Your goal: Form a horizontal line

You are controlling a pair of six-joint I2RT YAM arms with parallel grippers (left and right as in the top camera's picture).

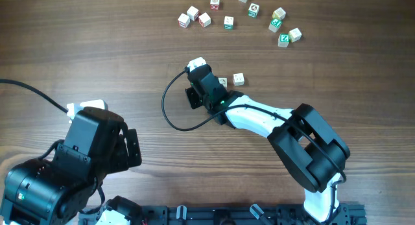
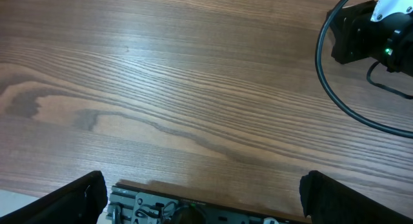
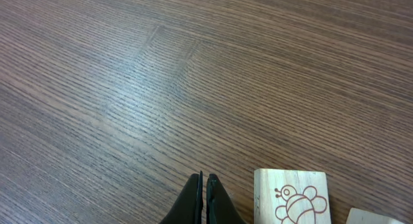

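No touching row of three cubes shows. Two small white cubes lie at the table's middle: one (image 1: 222,82) right beside my right gripper (image 1: 209,85), another (image 1: 238,78) just right of it. In the right wrist view my right gripper (image 3: 203,180) is shut and empty, low over the wood. A cube with a red-brown bee drawing (image 3: 292,195) sits just to its right, apart from the fingers, and a second cube's corner (image 3: 382,217) shows at the bottom right. My left gripper (image 2: 205,197) is wide open and empty near the table's front edge, also in the overhead view (image 1: 97,137).
Several loose letter cubes lie at the back: a close group of three (image 1: 193,17), a red-printed one (image 1: 214,2), and green-printed ones (image 1: 229,22) (image 1: 277,22) (image 1: 284,39). A black cable (image 1: 170,115) loops left of the right arm. A metal rail (image 2: 193,208) runs along the front edge.
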